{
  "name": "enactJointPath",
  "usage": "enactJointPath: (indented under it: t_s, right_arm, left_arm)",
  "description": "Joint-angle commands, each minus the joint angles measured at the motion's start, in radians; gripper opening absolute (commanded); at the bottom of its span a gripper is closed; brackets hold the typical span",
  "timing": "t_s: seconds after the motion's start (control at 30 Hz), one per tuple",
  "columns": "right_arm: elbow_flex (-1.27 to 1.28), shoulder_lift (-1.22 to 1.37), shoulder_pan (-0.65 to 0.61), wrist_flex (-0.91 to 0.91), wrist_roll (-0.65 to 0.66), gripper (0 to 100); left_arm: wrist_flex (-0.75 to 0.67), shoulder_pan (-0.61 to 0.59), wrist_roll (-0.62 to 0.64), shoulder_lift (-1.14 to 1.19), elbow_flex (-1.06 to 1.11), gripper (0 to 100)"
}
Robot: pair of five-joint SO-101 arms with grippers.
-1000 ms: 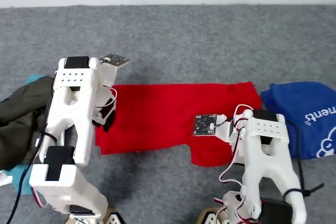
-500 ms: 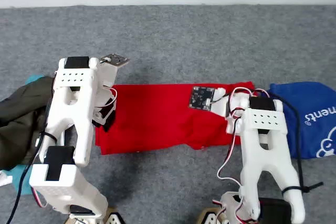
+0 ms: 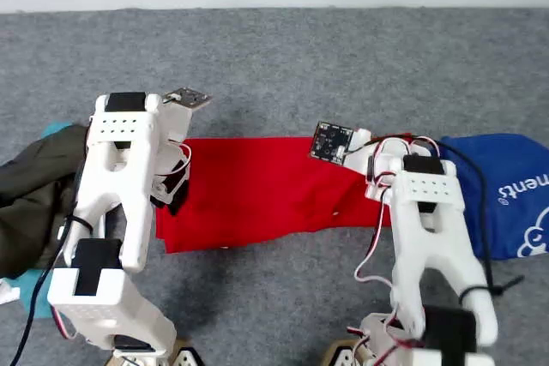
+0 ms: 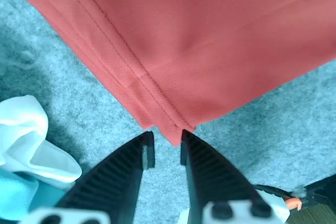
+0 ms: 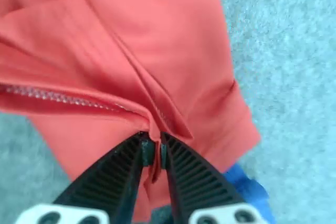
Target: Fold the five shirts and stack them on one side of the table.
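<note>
Right wrist view: right gripper [image 5: 153,148] clamps a fold of the red shirt [image 5: 105,35], which lies mid-table. Left gripper [image 4: 163,144] sits slightly parted, the shirt corner seemingly between its tips, ungripped.

My left arm [image 3: 120,177] stands folded over the table's left side, wrist pitched down. The left gripper [image 4: 165,145] points at the surface, jaws parted by a narrow slit. My right arm [image 3: 429,212] stretches forward, elbow low and wrist tipped down. The right gripper [image 5: 154,148] is clamped tight, a fold of red shirt [image 5: 105,35] pinched between its ribbed fingers [image 5: 184,174].
</note>
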Motion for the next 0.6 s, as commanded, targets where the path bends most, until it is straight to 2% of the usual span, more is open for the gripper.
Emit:
enactJointPath:
  t_s: [0.0,0.27,0.57]
  right_arm:
    - [-0.041,0.061,-0.008,-0.082,-0.066,1.1]
    - [-0.041,0.163,-0.015,-0.188,-0.083,3.2]
    - [-0.049,0.108,-0.027,-0.211,-0.084,33.7]
  left_arm:
    - [0.020,-0.002,-0.014,-0.043,-0.002,9]
    - [0.020,0.000,-0.014,-0.043,-0.002,9]
    - [0.020,0.000,-0.014,-0.043,-0.002,9]
